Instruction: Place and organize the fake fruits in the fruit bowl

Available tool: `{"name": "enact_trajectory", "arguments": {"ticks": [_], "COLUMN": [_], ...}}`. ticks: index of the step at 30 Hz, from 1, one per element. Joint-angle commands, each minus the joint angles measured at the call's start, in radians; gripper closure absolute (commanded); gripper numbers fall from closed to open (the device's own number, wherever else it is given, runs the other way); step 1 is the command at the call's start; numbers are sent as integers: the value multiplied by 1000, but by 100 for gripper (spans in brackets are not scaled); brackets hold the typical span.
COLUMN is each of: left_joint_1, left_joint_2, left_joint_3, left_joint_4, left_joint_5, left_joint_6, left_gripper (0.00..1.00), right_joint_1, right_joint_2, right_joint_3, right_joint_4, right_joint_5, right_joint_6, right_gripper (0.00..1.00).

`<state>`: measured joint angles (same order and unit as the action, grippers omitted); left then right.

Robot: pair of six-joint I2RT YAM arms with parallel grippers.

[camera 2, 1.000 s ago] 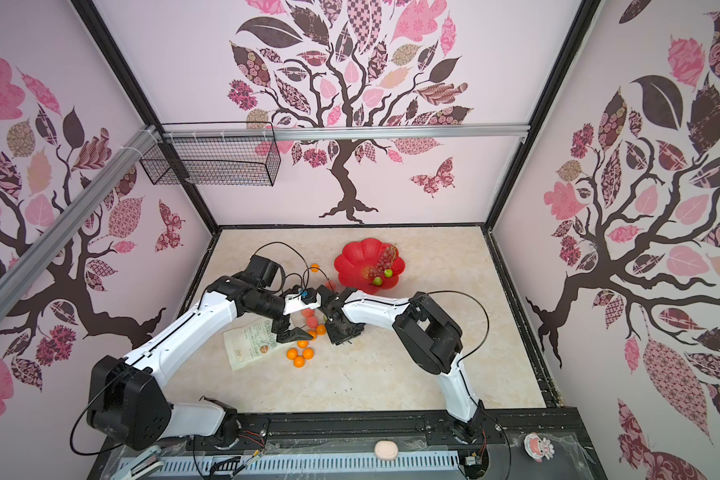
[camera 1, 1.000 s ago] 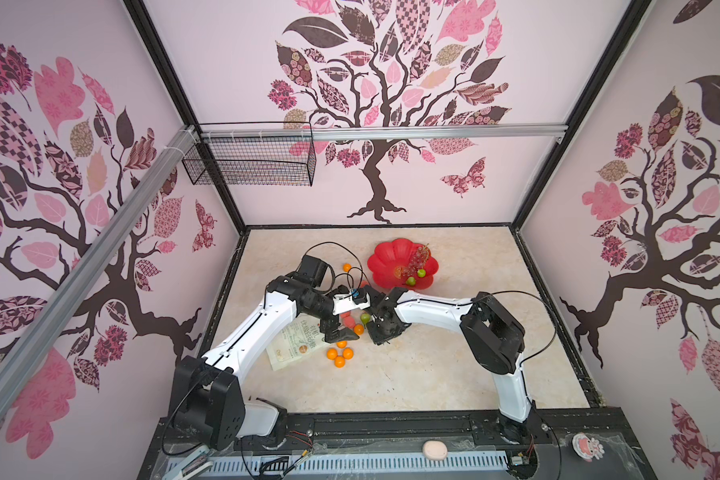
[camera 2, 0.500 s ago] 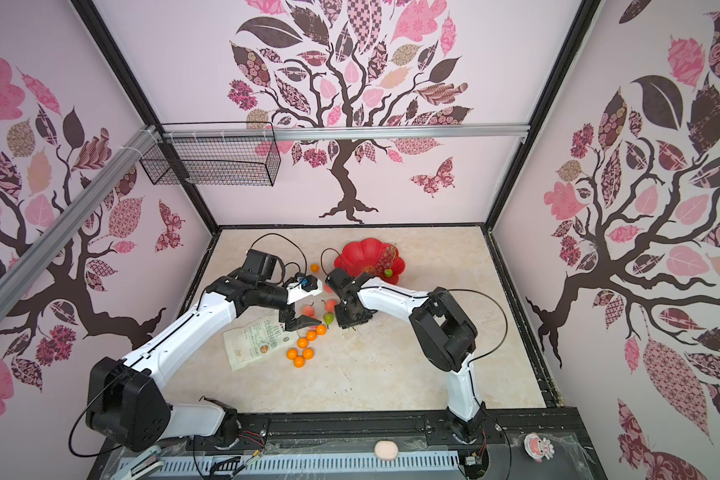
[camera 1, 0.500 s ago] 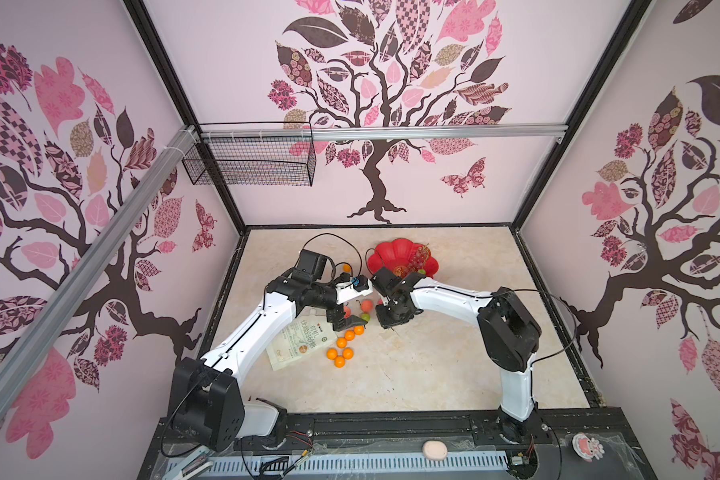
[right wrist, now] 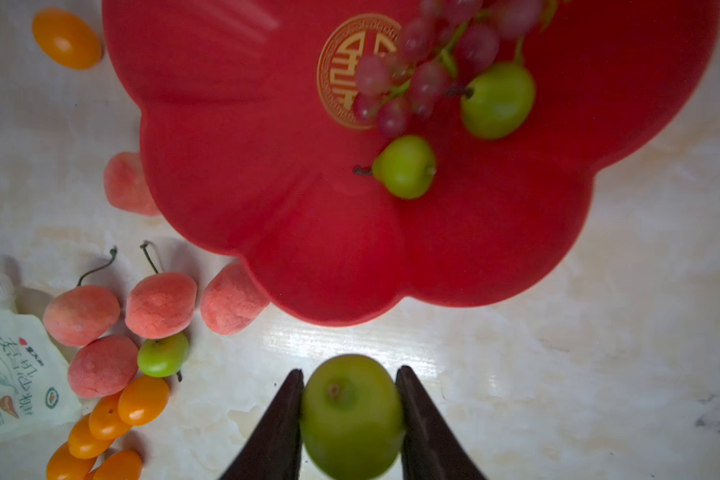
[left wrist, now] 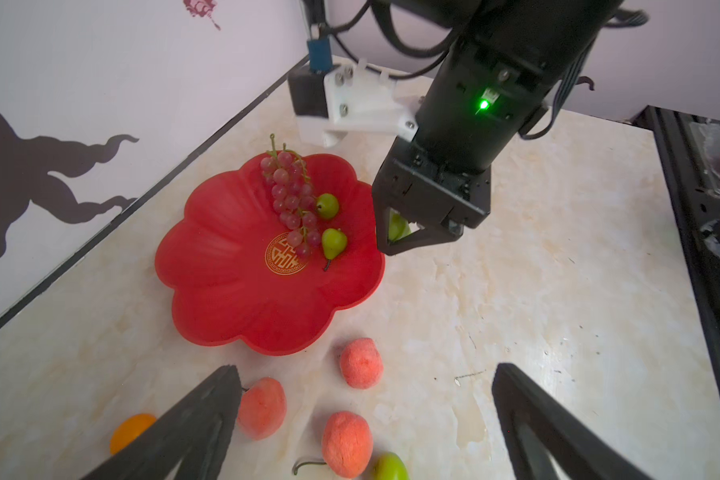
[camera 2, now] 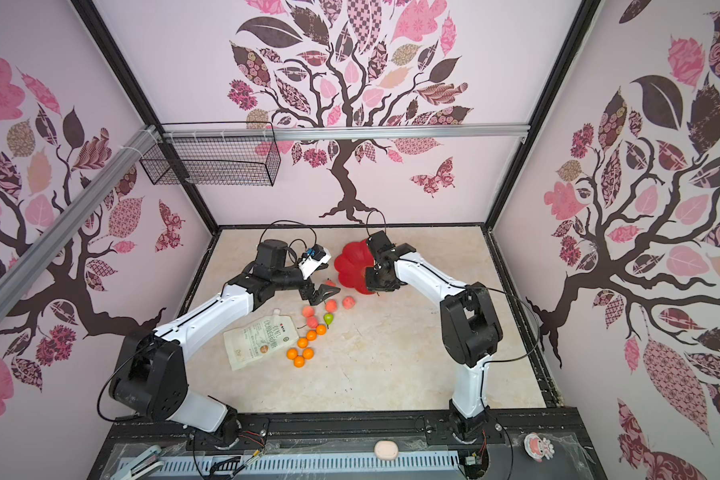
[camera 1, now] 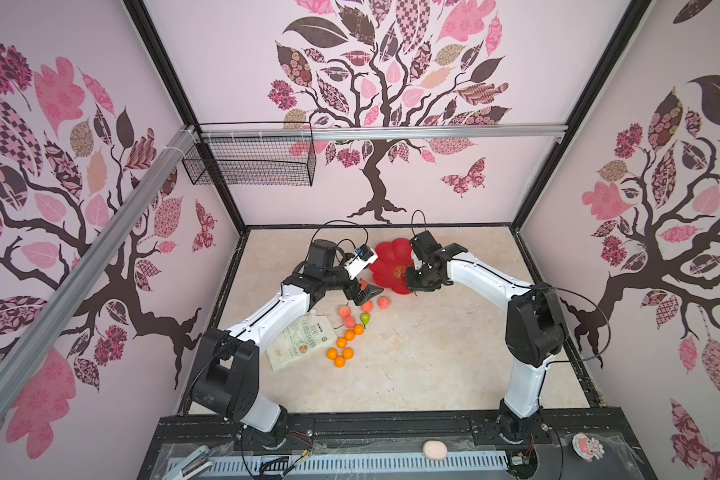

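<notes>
Pinching small green plastic pear [right wrist: 350, 415] with right gripper [right wrist: 350, 371] just beside rim of red flower-shaped plastic bowl [right wrist: 308, 249]; holding left gripper [left wrist: 365, 369] spread above pink fuzzy peaches [left wrist: 346, 442] near bowl.

Grape bunch [left wrist: 294, 203] and two pears [left wrist: 333, 243] lie in the fruit bowl [left wrist: 225, 291]; peaches [camera 1: 344, 311], oranges [camera 1: 332, 354] before it
</notes>
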<state>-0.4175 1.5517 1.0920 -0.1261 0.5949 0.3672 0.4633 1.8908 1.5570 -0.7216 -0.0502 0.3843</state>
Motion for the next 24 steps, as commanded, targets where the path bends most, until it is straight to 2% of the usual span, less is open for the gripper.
{"name": "enact_trajectory", "arguments": {"ticks": [1, 6, 14, 18, 24], "left_joint_1": [-36, -86, -104, -112, -128], "left_joint_2": [13, 42, 100, 125, 142], "left_joint_3": [-12, -23, 14, 34, 51], "left_joint_4": [128, 206, 245, 228, 185], "left_joint_5": [-129, -236, -364, -354, -368], "left_joint_6": [-119, -202, -423, -437, -394], "left_gripper": [2, 2, 2, 2, 2], "right_joint_1": [-34, -99, -156, -164, -175], "right_joint_2": [28, 98, 243, 302, 359], "right_joint_3": [71, 148, 312, 390, 429], "right_joint_4": [-12, -10, -39, -64, -72], "right_joint_5": [5, 8, 27, 77, 100], "right_joint_6": [-26, -33, -37, -50, -54], "right_gripper": [61, 61, 61, 61, 61]}}
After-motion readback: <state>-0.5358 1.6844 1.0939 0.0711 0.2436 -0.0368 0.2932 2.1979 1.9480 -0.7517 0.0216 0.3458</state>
